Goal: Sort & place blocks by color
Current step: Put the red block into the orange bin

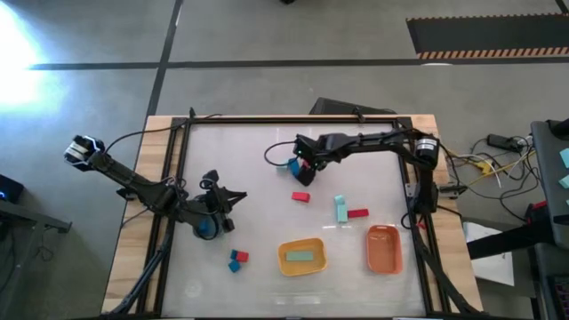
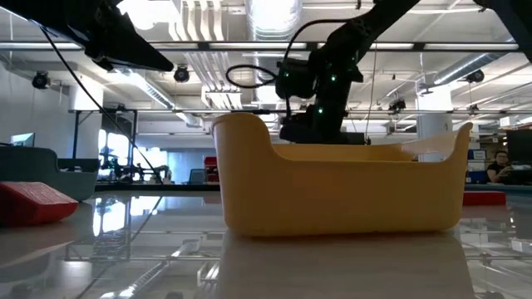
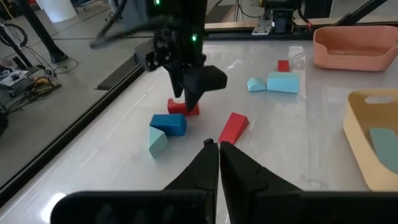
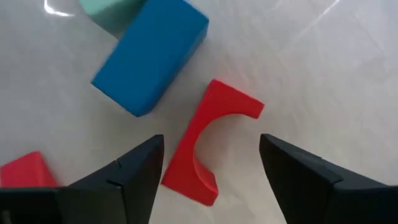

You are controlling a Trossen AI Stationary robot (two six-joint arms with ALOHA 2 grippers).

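Observation:
My right gripper (image 4: pixel 211 143) hangs open over the far middle of the table (image 1: pixel 267 142), pointing steeply down. Its fingers stand on either side of a red arched block (image 4: pixel 217 112) that lies flat on the table, without touching it. Close beside that block are a blue block (image 4: pixel 149 59) and a mint block (image 4: pixel 109 12), and another red block (image 4: pixel 22 171) lies nearby. My left gripper (image 3: pixel 217 146) is shut and empty, held above the table's left half (image 1: pixel 233 199), aimed toward this cluster.
A yellow bin (image 1: pixel 302 258) with a mint block inside and an orange bin (image 1: pixel 384 249) stand near the front edge. Loose mint blocks (image 1: pixel 340 209) and a red block (image 1: pixel 357 213) lie at middle right. A blue and a red block (image 1: pixel 236 260) lie front left.

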